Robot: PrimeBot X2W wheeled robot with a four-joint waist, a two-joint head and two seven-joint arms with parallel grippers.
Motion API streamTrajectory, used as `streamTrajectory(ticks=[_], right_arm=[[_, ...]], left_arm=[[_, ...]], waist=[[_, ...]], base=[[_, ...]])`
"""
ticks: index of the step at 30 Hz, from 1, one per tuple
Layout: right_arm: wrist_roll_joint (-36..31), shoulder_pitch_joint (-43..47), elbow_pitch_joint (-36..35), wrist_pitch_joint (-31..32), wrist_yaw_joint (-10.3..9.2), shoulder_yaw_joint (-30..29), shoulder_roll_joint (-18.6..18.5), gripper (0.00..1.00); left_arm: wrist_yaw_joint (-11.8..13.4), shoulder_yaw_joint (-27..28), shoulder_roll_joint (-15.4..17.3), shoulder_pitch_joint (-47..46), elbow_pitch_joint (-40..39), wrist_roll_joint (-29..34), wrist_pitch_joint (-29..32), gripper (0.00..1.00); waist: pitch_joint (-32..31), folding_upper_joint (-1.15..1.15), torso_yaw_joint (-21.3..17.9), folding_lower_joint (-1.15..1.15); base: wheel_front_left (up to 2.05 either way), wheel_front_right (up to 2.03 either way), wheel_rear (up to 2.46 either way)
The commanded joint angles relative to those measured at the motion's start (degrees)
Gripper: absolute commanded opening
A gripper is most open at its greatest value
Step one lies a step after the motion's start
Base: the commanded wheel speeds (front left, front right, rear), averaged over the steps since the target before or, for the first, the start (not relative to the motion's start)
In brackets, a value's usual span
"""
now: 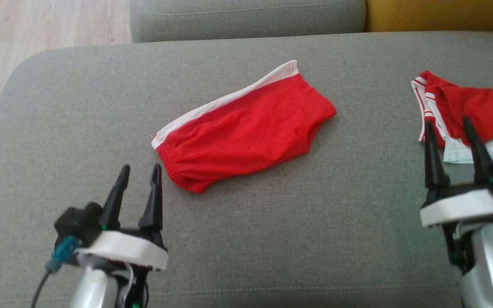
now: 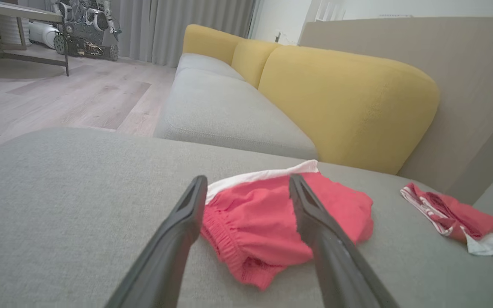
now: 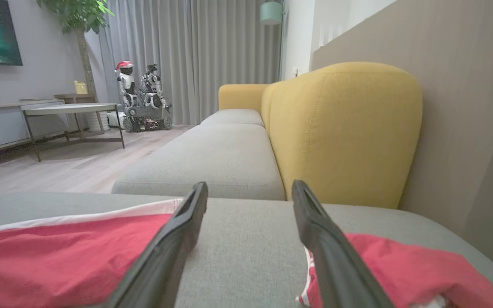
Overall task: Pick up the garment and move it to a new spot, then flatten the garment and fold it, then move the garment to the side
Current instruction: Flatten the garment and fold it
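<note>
Soft even daylight, faint shadows; wrist views bowed at edges.

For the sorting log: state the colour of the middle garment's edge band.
White band on the red garment; clearest in the head view.

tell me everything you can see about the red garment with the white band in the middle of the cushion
The red fabric garment with a white band looks like shorts of thin, soft cloth. The white band runs along its upper-left long edge, and a gathered elastic hem shows at the lower-left end. It lies flat and slightly wrinkled, set diagonally on the grey fabric cushion, the one thing touching it. The open left gripper sits beside its lower-left corner, apart from it.
</note>
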Motion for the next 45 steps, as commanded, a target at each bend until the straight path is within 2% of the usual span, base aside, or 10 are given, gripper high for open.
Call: streamTrajectory(ticks=[1,4,10,18,20,25,29,33,37,45], right_arm=[[-0.9,-0.5,-2.2,-0.6,0.37,0.4,0.4,1.0],[-3.1,1.8,-2.5,-0.6,0.37,-0.6,2.1,1.0],[-4.3,3.2,-2.3,-0.6,0.37,-1.1,3.4,1.0],[0.2,2.5,0.4,1.0,0.37,-0.3,4.5,1.0],[2.9,2.0,1.2,2.4,0.37,0.0,4.7,1.0],[15.0,-0.6,3.4,8.1,0.37,0.4,5.6,1.0],[25.5,-3.3,4.8,14.3,0.37,-1.1,6.2,1.0],[32.9,-6.0,6.5,19.9,0.37,-2.6,6.2,1.0],[38.7,-8.7,8.7,24.8,0.37,-4.6,6.4,1.0],[42.6,-15.1,16.8,30.5,0.37,-9.6,6.8,1.0]], left_arm=[[-0.1,2.1,0.0,-1.1,-2.1,0.9,-0.7,1.0],[-0.4,2.7,-0.2,0.5,-2.6,0.9,-0.7,1.0],[1.0,2.4,-0.2,1.6,-3.7,-1.6,-0.7,1.0],[1.1,0.6,-0.2,0.7,-4.0,-2.0,-0.7,1.0],[1.1,0.3,-0.2,0.5,-4.0,-2.1,-0.7,1.0],[1.1,-0.6,-0.2,0.0,-3.8,-2.3,-0.7,1.0],[1.3,-1.6,-0.2,-1.0,-3.9,-3.1,-0.7,1.0],[1.5,-2.8,-0.2,-1.6,-3.8,-3.9,-0.7,1.0],[1.6,-4.0,-0.2,-2.4,-3.7,-4.2,-0.7,1.0],[2.7,-4.7,-0.2,-3.6,-3.7,-4.4,-0.7,1.0]], waist=[[-0.1,0.0,0.1,0.0],[-0.3,0.0,0.1,0.0],[-0.3,0.0,0.3,0.0],[0.5,0.0,2.0,0.0],[0.9,0.0,2.8,0.0],[2.3,0.0,4.8,0.0],[4.2,0.0,6.9,0.0],[5.8,0.0,8.9,0.0],[7.1,0.0,10.8,0.0],[8.6,0.0,14.6,0.0]], base=[[0.0,0.0,0.0],[0.0,0.0,0.0],[0.0,0.0,0.0],[0.0,0.0,0.0],[0.0,0.0,0.0],[0.0,0.0,0.0],[0.0,0.0,0.0],[0.0,0.0,0.0],[0.0,0.0,0.0],[0.0,0.0,0.0]])
